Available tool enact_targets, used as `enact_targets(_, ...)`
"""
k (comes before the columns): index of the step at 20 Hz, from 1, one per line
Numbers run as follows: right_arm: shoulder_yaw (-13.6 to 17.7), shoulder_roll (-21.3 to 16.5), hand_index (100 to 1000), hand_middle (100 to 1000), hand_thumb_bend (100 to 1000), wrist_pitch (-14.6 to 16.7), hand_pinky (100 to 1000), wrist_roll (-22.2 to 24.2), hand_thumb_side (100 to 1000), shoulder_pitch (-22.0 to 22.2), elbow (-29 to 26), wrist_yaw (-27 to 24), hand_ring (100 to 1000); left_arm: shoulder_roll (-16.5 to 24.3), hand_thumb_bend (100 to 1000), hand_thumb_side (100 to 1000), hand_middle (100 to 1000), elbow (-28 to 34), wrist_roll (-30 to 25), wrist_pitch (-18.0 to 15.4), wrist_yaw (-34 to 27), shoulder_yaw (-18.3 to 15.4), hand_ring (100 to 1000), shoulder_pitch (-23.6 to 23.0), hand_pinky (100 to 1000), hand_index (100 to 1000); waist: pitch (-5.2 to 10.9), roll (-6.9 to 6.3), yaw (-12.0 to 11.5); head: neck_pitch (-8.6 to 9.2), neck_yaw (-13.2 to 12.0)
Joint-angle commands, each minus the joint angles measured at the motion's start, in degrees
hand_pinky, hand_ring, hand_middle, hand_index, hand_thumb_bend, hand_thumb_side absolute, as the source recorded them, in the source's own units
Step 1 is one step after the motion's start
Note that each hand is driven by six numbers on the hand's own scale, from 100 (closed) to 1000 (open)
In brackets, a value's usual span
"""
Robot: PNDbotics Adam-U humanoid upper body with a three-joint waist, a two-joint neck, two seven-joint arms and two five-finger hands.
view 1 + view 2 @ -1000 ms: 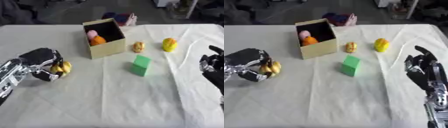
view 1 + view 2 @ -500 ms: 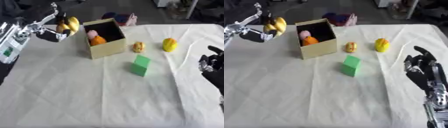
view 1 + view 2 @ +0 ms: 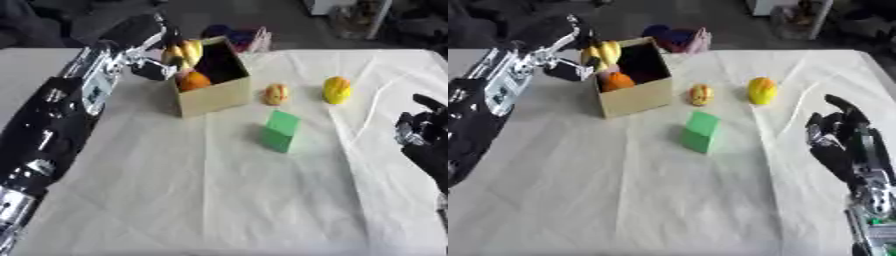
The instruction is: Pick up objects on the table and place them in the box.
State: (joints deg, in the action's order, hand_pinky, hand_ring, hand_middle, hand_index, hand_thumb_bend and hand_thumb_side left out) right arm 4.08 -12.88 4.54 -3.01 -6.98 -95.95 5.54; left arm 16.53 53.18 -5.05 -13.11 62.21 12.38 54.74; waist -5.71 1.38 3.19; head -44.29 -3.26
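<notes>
The left hand (image 3: 156, 54), fingers curled round a yellow banana bunch (image 3: 185, 53), hangs at the box's (image 3: 213, 92) left rim, the opening just beyond and below; the right hand (image 3: 843, 136) rests open, well apart.

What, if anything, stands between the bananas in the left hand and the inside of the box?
Nothing visible does. The left hand holds the bananas at the open top of the box, over its left rim. Inside, an orange fruit lies near the front, with room behind it.

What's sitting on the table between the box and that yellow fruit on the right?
A small orange-yellow object lies between the box and the yellow fruit, clear in both eye views.
</notes>
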Motion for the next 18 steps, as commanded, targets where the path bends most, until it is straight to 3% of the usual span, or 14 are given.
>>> enact_targets(1, -0.09, -0.59, 862, 438, 100, 0.16, 745, 0.29, 229, -0.46, -0.38, -0.34, 427, -1.18, 315, 125, 655, -1.81, 4.56, 1.39, 2.87, -2.41, 674, 1.87, 769, 808, 0.66, 1.00, 0.16, 0.17, -0.32)
enact_targets(2, -0.11, -0.56, 862, 438, 100, 0.16, 745, 0.31, 230, -0.47, -0.35, -0.36, 427, -1.42, 336, 116, 683, -2.08, 6.15, 1.99, 2.92, -2.84, 693, 1.87, 776, 828, 0.64, 1.03, 0.17, 0.17, -0.34)
enact_targets(5, -0.10, -0.52, 862, 438, 100, 0.18, 745, 0.34, 232, -0.48, -0.31, -0.38, 427, -1.38, 478, 412, 774, -1.69, 10.35, 3.24, 1.28, -3.53, 755, 1.72, 803, 899, 0.59, 1.04, 0.11, 0.17, -0.23)
enact_targets(9, -0.16, -0.80, 862, 438, 100, 0.16, 746, 0.45, 233, -0.75, -0.30, -0.26, 427, -0.36, 579, 639, 828, 0.42, 11.07, 2.91, -3.88, -3.58, 782, 1.30, 820, 938, 0.61, 1.00, -0.10, 0.17, 0.03)
enact_targets(11, -0.26, -1.59, 863, 439, 100, 0.07, 746, 0.64, 232, -1.51, -0.18, 0.05, 427, 0.60, 578, 679, 828, 2.34, 10.16, 2.33, -7.35, -3.45, 784, 0.89, 822, 935, 0.67, 0.97, -0.29, 0.17, 0.21)
enact_targets(14, -0.80, -3.99, 867, 444, 100, -0.18, 749, 1.48, 217, -3.98, 0.24, 1.06, 430, 2.43, 508, 700, 811, 5.84, 8.29, 2.34, -13.04, -3.12, 778, -0.23, 821, 918, 0.79, 0.94, -0.68, 0.17, 0.61)
enact_targets(16, -1.69, -6.57, 871, 452, 100, -0.42, 752, 2.86, 206, -6.63, 1.01, 2.26, 436, 4.13, 463, 676, 796, 8.88, 6.96, 2.75, -17.74, -2.85, 771, -1.55, 818, 913, 0.87, 0.90, -0.96, 0.17, 0.92)
enact_targets(18, -3.01, -9.37, 882, 479, 100, -0.49, 763, 4.84, 158, -9.44, 2.03, 3.83, 461, 5.83, 330, 595, 770, 12.24, 5.52, 3.43, -22.19, -2.65, 758, -3.20, 816, 904, 0.92, 0.88, -1.26, 0.17, 1.27)
